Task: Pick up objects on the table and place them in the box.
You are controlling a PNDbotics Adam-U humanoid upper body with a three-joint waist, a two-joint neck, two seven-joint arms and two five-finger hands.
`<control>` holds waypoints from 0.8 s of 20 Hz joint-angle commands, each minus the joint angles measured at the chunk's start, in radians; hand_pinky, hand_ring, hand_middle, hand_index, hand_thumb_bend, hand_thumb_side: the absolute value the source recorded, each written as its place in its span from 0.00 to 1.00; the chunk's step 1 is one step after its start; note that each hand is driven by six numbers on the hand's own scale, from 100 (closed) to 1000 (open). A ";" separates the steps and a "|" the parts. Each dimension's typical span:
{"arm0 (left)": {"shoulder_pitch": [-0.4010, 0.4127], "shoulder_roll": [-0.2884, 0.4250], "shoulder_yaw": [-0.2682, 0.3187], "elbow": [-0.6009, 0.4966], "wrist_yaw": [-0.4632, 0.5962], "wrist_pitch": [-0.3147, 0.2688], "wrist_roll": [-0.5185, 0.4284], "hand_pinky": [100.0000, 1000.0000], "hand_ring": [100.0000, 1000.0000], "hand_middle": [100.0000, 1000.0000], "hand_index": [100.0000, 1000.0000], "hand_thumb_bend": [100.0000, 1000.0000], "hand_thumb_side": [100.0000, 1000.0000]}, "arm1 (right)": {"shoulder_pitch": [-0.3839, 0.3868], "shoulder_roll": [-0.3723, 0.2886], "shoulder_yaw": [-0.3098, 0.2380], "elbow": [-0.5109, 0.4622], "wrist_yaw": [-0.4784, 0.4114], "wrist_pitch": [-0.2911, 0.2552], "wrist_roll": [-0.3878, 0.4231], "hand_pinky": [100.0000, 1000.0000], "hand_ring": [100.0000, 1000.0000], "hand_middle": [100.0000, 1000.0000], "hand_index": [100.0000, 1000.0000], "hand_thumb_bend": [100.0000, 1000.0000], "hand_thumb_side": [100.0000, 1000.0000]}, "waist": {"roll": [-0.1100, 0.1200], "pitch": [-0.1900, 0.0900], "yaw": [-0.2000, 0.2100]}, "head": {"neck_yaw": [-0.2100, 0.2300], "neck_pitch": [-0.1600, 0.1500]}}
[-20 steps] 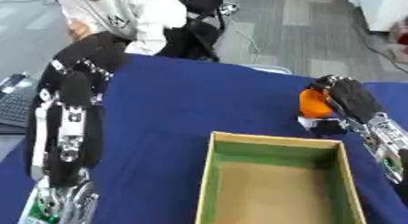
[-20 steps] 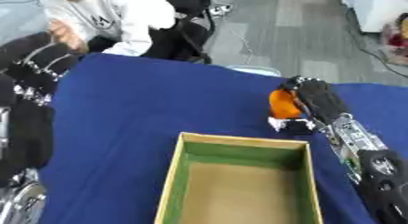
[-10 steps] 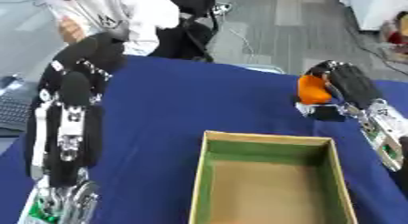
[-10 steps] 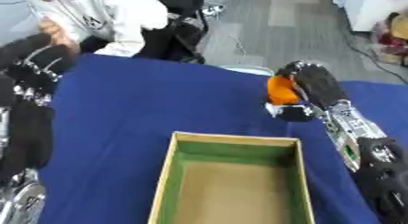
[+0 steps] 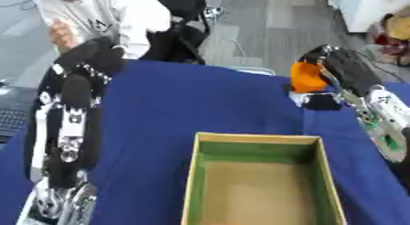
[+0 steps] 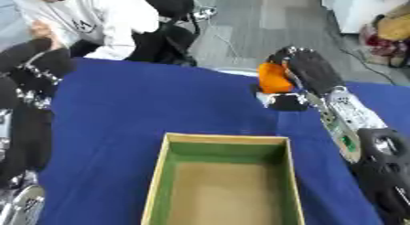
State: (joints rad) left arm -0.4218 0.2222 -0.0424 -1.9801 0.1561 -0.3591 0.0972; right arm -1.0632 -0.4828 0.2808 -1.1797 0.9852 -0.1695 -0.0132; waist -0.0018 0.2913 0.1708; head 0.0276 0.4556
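Observation:
My right hand (image 5: 346, 72) is raised above the blue table at the right, fingers curled round an orange object (image 5: 307, 76), with the thumb below it. The open box (image 5: 259, 179), green inside its walls with a brown floor, sits at the bottom centre and holds nothing that I can see. The orange object hangs beyond the box's far right corner. My left hand (image 5: 89, 59) shows at the left, raised, seen from the back with fingers bent over; nothing shows in it.
The blue tablecloth (image 5: 184, 105) covers the table. A person in a white top (image 5: 120, 13) sits beyond the far edge beside a black chair (image 5: 180, 32). A dark keyboard-like thing (image 5: 9, 119) lies off the table's left edge.
My right hand has lifted the orange object higher and a little toward the far edge. The whole picture has shifted slightly. The left arm stays put.

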 commanded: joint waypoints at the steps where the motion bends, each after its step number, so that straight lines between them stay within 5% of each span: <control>1: -0.004 0.022 0.016 -0.020 -0.006 -0.002 0.009 0.82 0.74 0.77 0.79 0.82 0.48 | 0.011 -0.039 0.013 -0.150 -0.067 0.014 0.071 0.00 0.00 0.00 0.00 0.09 0.42 | 0.003 -0.030 -0.005 | 0.010 0.009; 9: -0.001 0.028 0.030 -0.020 -0.030 -0.006 0.035 0.81 0.74 0.77 0.79 0.81 0.47 | 0.105 -0.062 0.043 -0.445 -0.204 0.050 0.144 0.00 0.00 0.00 0.00 0.07 0.38 | 0.005 -0.037 -0.021 | 0.016 0.032; 16: -0.001 0.034 0.033 -0.020 -0.056 -0.014 0.055 0.81 0.74 0.77 0.79 0.81 0.47 | 0.180 -0.042 0.063 -0.568 -0.266 0.062 0.196 0.00 0.00 0.00 0.00 0.08 0.38 | 0.005 -0.045 -0.029 | 0.016 0.052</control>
State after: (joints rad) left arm -0.4173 0.2318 -0.0154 -1.9802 0.1079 -0.3713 0.1466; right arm -0.8752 -0.5227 0.3457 -1.7140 0.7329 -0.1083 0.1748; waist -0.0001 0.2691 0.1427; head 0.0363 0.5029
